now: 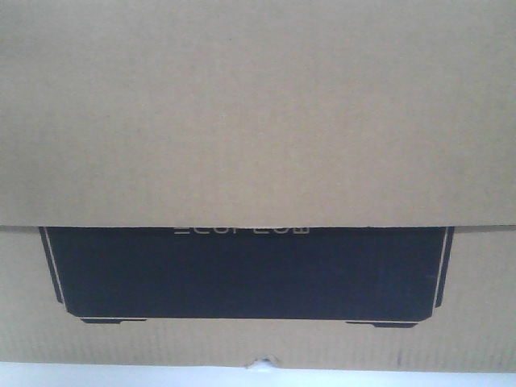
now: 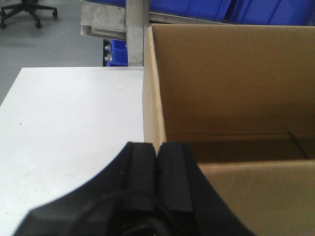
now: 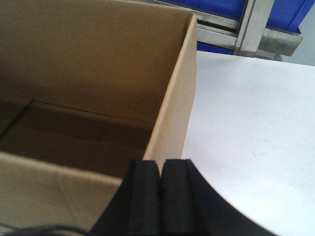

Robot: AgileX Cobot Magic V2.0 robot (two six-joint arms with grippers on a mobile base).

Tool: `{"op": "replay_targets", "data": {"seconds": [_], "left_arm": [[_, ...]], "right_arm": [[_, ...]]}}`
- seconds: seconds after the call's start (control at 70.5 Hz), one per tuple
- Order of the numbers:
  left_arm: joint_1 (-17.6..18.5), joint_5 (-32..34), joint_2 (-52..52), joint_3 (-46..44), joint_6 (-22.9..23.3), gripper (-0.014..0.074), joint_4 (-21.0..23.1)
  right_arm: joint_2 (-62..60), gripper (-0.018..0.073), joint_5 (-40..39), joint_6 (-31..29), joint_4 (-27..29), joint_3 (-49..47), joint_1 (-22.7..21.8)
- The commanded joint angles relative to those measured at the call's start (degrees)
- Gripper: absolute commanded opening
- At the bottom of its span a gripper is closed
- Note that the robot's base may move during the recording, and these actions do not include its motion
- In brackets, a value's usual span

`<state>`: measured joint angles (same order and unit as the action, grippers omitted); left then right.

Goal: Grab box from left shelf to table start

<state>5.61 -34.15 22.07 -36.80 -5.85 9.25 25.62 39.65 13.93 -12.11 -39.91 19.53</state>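
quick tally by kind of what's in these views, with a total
cardboard box: 1
white table: 1
metal shelf: 1
office chair: 1
gripper: 2, left gripper and right gripper, both shut on nothing
blue bins: several, cropped, count unclear
total: 6 plus the bins

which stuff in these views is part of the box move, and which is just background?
Job:
- box, open top, standing on the table
- table
- left pincer and right pincer, each shut at a box side wall

Background:
- shelf behind the table
- blue bins on the shelf
- office chair on the floor
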Motion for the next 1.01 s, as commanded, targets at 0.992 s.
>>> {"op": "replay_targets", "data": {"seconds": [0.992], "left_arm": [[0.3,12.05,-23.28,16.42,0.42,-0.0102,3.25]], "right_arm": [[-22.83,0.0055,-15.02,0.15,1.68,15.55,0.11]]}}
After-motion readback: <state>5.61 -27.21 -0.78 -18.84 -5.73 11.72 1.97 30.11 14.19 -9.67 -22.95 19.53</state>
